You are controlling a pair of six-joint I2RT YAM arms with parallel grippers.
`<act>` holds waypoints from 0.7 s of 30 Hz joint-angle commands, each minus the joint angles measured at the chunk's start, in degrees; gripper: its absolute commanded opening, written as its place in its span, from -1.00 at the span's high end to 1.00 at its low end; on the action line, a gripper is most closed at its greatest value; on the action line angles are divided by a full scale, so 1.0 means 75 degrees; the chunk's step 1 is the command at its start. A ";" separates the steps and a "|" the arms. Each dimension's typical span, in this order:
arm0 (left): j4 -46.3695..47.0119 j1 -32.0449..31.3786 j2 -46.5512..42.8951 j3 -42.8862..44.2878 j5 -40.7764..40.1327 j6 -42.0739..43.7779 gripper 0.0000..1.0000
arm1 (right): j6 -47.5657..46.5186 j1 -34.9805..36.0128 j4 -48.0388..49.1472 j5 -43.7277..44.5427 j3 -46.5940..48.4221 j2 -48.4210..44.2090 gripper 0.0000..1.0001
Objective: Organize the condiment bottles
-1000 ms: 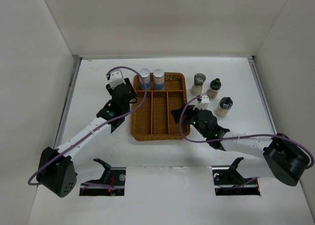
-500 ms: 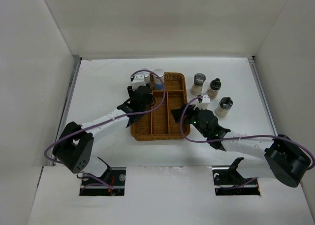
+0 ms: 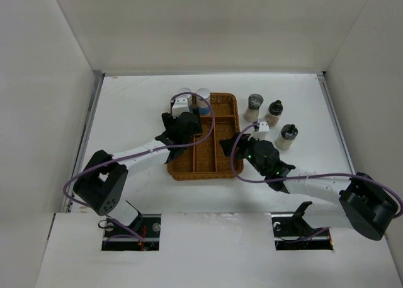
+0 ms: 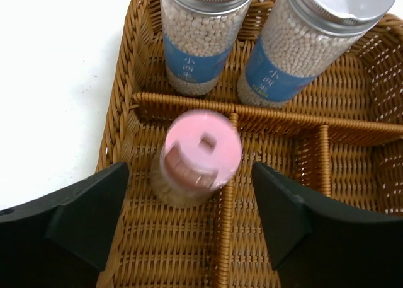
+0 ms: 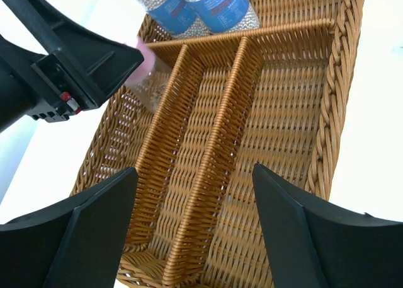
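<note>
A pink-capped condiment bottle stands in the left long compartment of the wicker tray. It is slightly blurred and leans against the divider. My left gripper is open, its fingers set apart on either side just short of the bottle, touching nothing. Two blue-labelled, silver-capped bottles stand in the tray's back compartment. My right gripper hangs open and empty over the tray's near right part. Three more bottles stand on the table right of the tray.
The wicker tray sits mid-table with three long compartments and one cross compartment at the back. Both arms reach over it from either side, the left gripper close to the right gripper. White walls enclose the table.
My left arm swung right from beside the tray to over its left compartment. Its gripper then opened and let go of the pink-capped bottle there. The right arm barely moved.
</note>
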 commanded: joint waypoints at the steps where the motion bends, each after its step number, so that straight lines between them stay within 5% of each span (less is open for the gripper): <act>1: 0.0511 -0.0038 -0.0531 -0.0198 -0.0171 -0.0015 -0.63 | -0.0188 -0.0049 0.0368 0.0050 0.0072 -0.0139 -0.53; 7: 0.0979 -0.0084 -0.1584 -0.0841 -0.0113 -0.0003 -0.66 | -0.0446 -0.0049 0.0076 0.0132 0.0154 -0.0466 0.32; 9: 0.1330 -0.0143 -0.2134 -0.1227 -0.0066 0.0032 -0.60 | -0.0481 -0.0049 -0.0123 0.0342 0.0177 -0.0584 0.46; 16: 0.2327 -0.0097 -0.3413 -0.2668 0.0180 -0.0318 0.03 | -0.0715 -0.0236 -0.1575 0.1432 0.0610 -0.0947 0.38; 21: 0.2503 0.0430 -0.4221 -0.3887 0.0121 -0.1419 0.20 | -0.1020 -0.0458 -0.2559 0.2392 0.1055 -0.0971 0.09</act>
